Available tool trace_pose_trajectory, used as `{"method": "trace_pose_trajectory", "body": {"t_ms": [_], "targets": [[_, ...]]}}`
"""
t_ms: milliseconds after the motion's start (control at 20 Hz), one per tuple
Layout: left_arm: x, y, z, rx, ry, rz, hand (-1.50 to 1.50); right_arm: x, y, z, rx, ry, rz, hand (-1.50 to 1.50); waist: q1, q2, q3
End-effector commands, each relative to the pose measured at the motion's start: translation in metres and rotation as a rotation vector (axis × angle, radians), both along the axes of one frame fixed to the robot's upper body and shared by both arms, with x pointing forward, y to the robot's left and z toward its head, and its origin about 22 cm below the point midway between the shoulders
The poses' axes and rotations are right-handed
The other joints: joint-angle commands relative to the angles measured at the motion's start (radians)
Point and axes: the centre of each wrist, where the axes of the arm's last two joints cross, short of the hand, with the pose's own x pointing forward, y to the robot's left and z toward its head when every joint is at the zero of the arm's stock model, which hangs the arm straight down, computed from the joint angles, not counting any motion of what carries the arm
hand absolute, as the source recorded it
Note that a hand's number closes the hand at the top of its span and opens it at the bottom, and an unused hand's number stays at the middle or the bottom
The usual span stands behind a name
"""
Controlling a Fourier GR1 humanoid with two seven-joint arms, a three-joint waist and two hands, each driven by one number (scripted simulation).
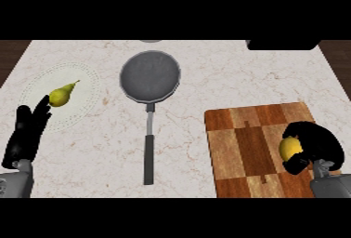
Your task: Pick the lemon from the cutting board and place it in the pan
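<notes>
Closest to me, on the right, is my right hand point(314, 148). Its fingers and thumb are curled round the lemon point(290, 148). Only one yellow side of the lemon peeks out, on the left of my hand. My hand and the lemon are over the right part of the wooden cutting board point(240, 139). I cannot tell if the lemon touches the wood or is a bit above it.

On the left, near the edge, my left hand point(27, 135) rests with its fingers straight and pointing up. It holds nothing.

Between my two hands is the frying pan's long handle point(148, 153). It points straight back at me. The round grey pan point(151, 76) sits at the far end of it, with nothing in it.

So from the lemon, the pan is to the left and farther away. I think I need to carry the lemon up off the board, across the bare counter point(198, 88) and over the handle side to reach the round part. My left hand is a little nearer the pan, but my right hand has the lemon.

Farther left is a pale plate point(83, 81) with a yellow pear point(61, 95) on it. That pear is not my job.

Far away on the right is a dark thing point(282, 44) I cannot name.

I see no words or labels anywhere.
</notes>
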Motion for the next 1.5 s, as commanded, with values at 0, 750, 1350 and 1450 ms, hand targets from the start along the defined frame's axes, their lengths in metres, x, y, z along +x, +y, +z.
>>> {"method": "trace_pose_trajectory", "body": {"t_ms": [0, 750, 1350, 1450], "targets": [[-0.009, 0.006, -0.003, 0.017, -0.011, -0.004, 0.0, 0.01, 0.002, 0.006, -0.022, -0.022, 0.001, 1.5, 0.001, 0.0, 0.0], [0.019, -0.015, 0.0, -0.007, -0.019, -0.082, 0.0, 0.082, 0.01, 0.079, 0.125, -0.351, 0.8, 1.5, 0.078, 0.027, 0.006], [0.006, -0.012, -0.006, 0.005, -0.005, -0.046, 0.0, 0.165, 0.06, 0.1, 0.392, -0.652, 0.985, 1.5, 0.049, 0.012, 0.001], [0.008, 0.003, -0.005, -0.001, -0.014, -0.033, 0.0, 0.177, 0.085, 0.119, 0.437, -0.631, 0.985, 1.5, 0.041, 0.011, 0.0]]}}
